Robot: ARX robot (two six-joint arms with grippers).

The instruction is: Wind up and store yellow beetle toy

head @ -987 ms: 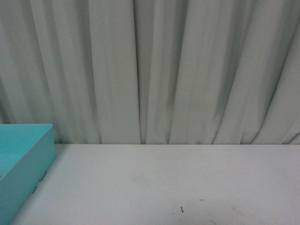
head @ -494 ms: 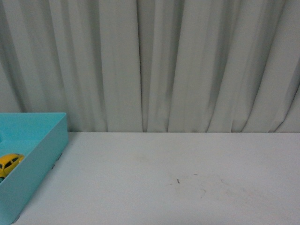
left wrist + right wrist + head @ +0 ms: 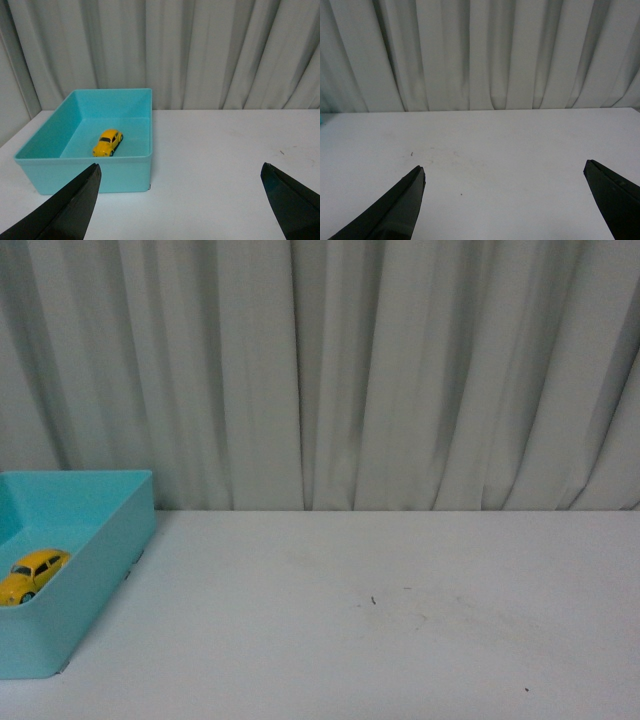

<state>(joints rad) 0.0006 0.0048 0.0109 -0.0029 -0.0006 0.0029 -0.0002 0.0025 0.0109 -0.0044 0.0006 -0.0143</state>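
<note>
Already both grippers stand wide and empty: the left gripper (image 3: 180,200) hangs well back from the turquoise box (image 3: 120,172), the right gripper (image 3: 502,200) over bare table (image 3: 520,150). Beyond the left fingertips, the yellow beetle toy (image 3: 108,142) lies inside the box; the front view shows it at its left edge, so storing looks done.
</note>
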